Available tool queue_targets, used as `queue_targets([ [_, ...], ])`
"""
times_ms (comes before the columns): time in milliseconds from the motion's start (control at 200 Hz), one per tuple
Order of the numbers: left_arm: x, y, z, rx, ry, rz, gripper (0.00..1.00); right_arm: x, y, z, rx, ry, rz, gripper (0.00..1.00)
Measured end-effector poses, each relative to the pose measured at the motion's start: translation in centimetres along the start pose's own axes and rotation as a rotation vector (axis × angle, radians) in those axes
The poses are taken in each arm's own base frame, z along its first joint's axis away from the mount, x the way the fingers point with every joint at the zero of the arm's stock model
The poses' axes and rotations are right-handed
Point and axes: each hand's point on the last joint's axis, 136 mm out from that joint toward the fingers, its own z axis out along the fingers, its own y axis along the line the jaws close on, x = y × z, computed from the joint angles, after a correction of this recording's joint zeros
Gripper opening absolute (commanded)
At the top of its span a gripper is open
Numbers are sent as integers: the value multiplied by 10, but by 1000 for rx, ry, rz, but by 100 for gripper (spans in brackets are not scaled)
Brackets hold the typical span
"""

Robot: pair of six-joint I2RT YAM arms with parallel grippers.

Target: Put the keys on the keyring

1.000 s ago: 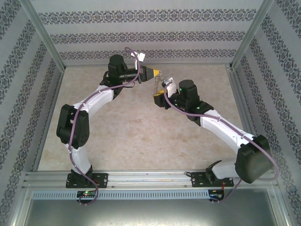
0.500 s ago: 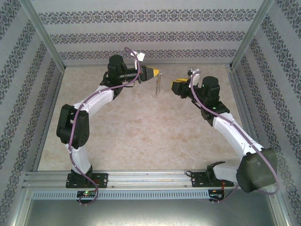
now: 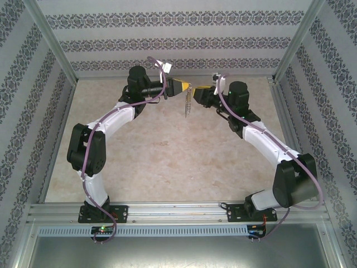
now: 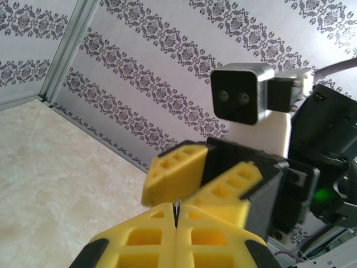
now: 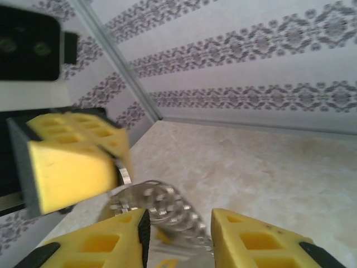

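Observation:
The keyring [image 3: 188, 103] hangs down as a pale chain-like strip from my left gripper [image 3: 186, 86], which is shut on its top edge high above the table. A thin metal sliver of the keyring [image 4: 178, 204] shows between my left gripper's [image 4: 177, 215] closed pads. My right gripper [image 3: 196, 91] is right beside it, fingers [image 4: 173, 176] facing the left ones. In the right wrist view the keyring [image 5: 162, 204] lies between the open jaws of my right gripper [image 5: 178, 220]. A blurred yellow bit [image 5: 167, 261] with silver metal below it looks like the keys.
The marble-look table [image 3: 167, 151] lies below both arms. Patterned walls [image 3: 167, 44] and aluminium posts [image 3: 53, 44] close it in on three sides. The left wrist's camera housing [image 4: 240, 97] sits close above the left fingers.
My right gripper left the ring's lower end, swung out to the right, then came back in to its top by the left gripper. Left arm and ring stayed put.

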Motion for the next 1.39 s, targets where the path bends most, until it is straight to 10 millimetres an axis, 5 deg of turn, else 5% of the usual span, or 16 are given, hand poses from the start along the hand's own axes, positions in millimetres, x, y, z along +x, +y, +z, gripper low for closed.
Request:
queue_targets([
  [410,-3,-2,0,7,-9,7,0,3,28,1,-62,11,-37,32],
  [739,-6,-5,0,16,-22,10,0,-7,18,-5,-41,-21,-36,33],
  [1114,-18,-22,-2,85,-60,55,0,-52,13,-55,-27,-152,-28,36],
  [1394,-27,-37,-4,138,-91,74,0,-51,11,-44,-108,-146,34,36],
])
